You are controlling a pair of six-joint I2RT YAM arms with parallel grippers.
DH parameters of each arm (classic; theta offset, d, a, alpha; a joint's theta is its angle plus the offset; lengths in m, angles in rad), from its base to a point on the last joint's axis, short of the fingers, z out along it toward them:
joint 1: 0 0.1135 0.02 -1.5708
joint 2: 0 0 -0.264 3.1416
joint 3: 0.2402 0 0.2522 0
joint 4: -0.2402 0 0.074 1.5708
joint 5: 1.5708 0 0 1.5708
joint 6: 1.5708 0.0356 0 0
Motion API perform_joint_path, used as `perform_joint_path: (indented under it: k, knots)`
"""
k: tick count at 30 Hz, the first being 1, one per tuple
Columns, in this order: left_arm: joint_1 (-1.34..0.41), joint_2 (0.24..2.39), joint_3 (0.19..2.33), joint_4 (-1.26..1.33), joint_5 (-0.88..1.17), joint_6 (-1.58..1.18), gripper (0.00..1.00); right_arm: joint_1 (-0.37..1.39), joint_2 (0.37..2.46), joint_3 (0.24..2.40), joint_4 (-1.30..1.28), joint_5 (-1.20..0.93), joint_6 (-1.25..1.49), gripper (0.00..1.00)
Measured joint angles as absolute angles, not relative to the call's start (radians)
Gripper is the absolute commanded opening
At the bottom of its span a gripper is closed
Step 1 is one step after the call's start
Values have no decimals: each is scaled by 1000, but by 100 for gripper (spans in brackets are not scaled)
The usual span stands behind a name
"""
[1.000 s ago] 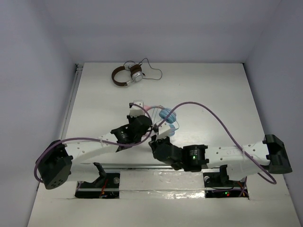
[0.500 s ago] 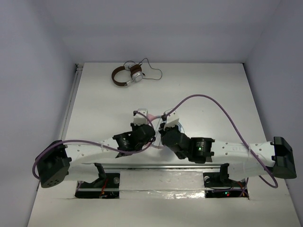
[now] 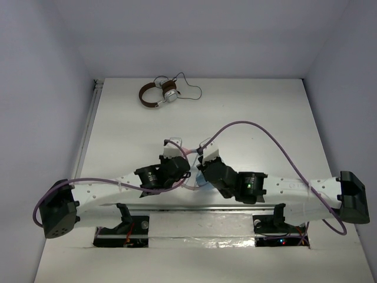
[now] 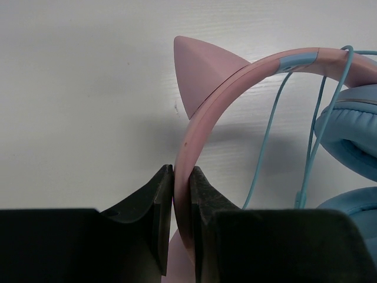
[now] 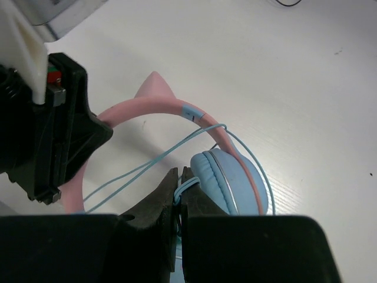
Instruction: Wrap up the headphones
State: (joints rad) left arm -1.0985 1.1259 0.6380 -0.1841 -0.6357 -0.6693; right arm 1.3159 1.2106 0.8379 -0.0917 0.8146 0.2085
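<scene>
**Top view.** The pink cat-ear over-ear headphones [image 3: 197, 180] with light blue cups sit mid-table, mostly hidden between the two wrists. The left gripper [image 3: 181, 164] reaches in from the left and the right gripper [image 3: 199, 171] from the right. Both are on the set, so neither is nearer. A brown-and-white pair of headphones with a black cable [image 3: 159, 94] lies well apart at the far edge of the white table [image 3: 265, 118].

**Left wrist view.** The jaws are pinched on the pink plastic headband [image 4: 247, 68]. The band arcs up and to the right from the grip, with the pink cat ear [image 4: 200, 71] just above. The thin light blue cable [image 4: 268, 141] runs inside the arc, right of the jaws, beside the light blue round ear cup [image 4: 350, 141].

**Right wrist view.** The jaws are closed on the cable just beside the ear cup. The strands run up from the lower left and cross over the band.

**Judgement.** I take the left arm as the anchor and the right arm as the winder. The next turn should carry the cable across the band's long axis.
</scene>
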Motion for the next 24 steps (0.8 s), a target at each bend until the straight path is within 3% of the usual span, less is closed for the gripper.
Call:
perform_joint_path:
  k: [11,24]
  knots:
    - [-1137,1153,720,-370,-569,-640,0,1316,1181,917,-324,647,175,0]
    - [-1153,1023,853,-422,-268,-473,0,1319,997,922,-421,635,240,0]
